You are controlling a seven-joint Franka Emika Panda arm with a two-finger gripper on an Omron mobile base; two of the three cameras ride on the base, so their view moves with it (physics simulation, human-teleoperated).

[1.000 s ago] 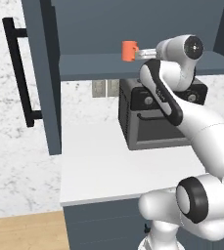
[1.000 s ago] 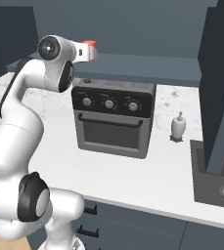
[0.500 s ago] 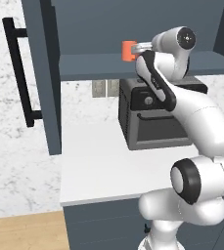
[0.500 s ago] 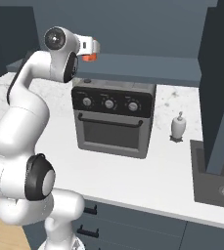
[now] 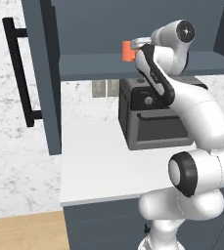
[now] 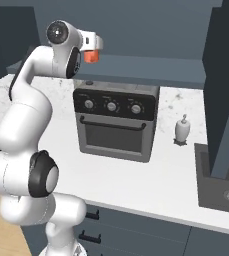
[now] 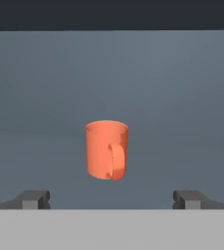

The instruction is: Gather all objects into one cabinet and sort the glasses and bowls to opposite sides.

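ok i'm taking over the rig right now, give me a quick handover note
Gripper: open, holding nothing, pointed into the open cabinet at an orange mug.
Orange mug: upright on the cabinet shelf, handle facing the hand, clear of both fingertips; it stands above the countertop oven.
Cabinet door: swung open at the left, bar handle outward.
Done: one mug is on the shelf.
Left: the other cups and the bowl are not in these pictures; they have to be found, brought into this cabinet, and sorted with cups on one side and the bowl on the other.

One orange mug (image 7: 107, 150), one countertop oven (image 6: 117, 122)
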